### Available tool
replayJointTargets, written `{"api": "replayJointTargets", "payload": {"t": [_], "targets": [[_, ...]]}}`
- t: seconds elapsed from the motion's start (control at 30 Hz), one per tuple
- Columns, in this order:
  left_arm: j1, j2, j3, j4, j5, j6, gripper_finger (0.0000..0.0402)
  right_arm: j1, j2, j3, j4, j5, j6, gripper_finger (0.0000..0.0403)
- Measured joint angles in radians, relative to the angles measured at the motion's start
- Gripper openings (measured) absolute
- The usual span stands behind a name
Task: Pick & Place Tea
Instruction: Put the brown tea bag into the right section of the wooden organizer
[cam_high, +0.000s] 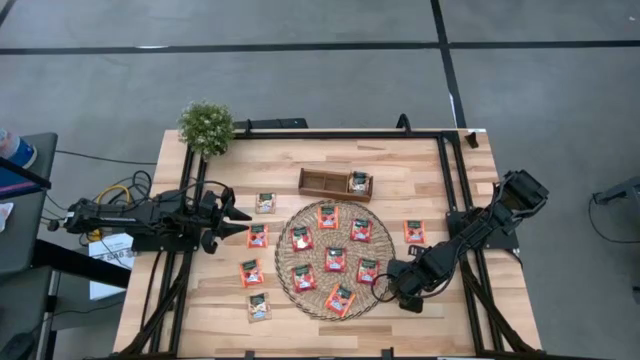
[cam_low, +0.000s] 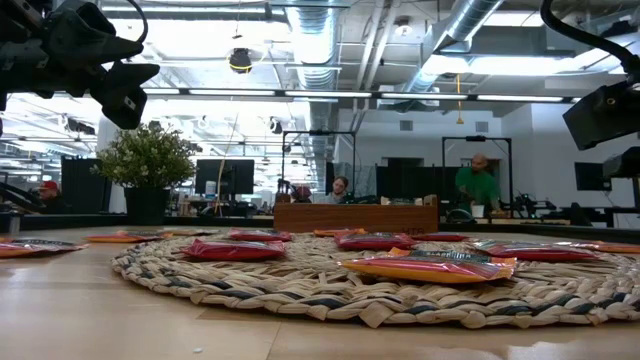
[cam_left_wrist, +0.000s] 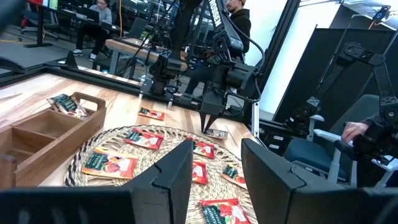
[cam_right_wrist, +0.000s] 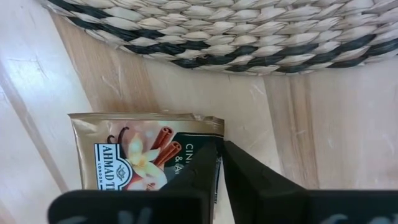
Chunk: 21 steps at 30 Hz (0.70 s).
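High view: the right claw (cam_high: 401, 290) sits low at the lower right edge of the round woven mat (cam_high: 290, 285), over the tabletop (cam_high: 440, 320). The step in hand looks like the pick of a sachet lying just off the mat. The left claw (cam_high: 235, 222) waits at the left, clear of the sachets. The wooden tray (cam_high: 322, 183), above the mat in the frame, holds tea in its rightmost slot only; the other two slots look empty. About eight red-orange sachets (cam_high: 335, 259) lie on the mat, with more scattered beside it.

Low view: red sachets lie flat on the mat; the tray stands behind them.

Left wrist view: the left claw's fingers (cam_left_wrist: 174, 174) stand apart, holding nothing.

Right wrist view: the right claw's fingers (cam_right_wrist: 202, 168) are shut over the edge of, but not gripping, a beige sachet (cam_right_wrist: 134, 152) just beside the mat rim. Next, I judge, it needs to open and close on the sachet, then make a clean lift without the sachet slipping, then a carry to a tray slot.
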Motion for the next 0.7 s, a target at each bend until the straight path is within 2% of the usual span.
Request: {"api": "replayJointTargets", "payload": {"t": [0.53,0.7], "targets": [[0.000,0.000,0.000,0.000,0.000,0.000,0.0128,0.000,0.000,0.000,0.003,-0.004,0.016,0.0022],[0.000,0.000,0.000,0.000,0.000,0.001,0.0128,0.000,0.000,0.000,0.008,-0.006,0.001,0.0046]]}}
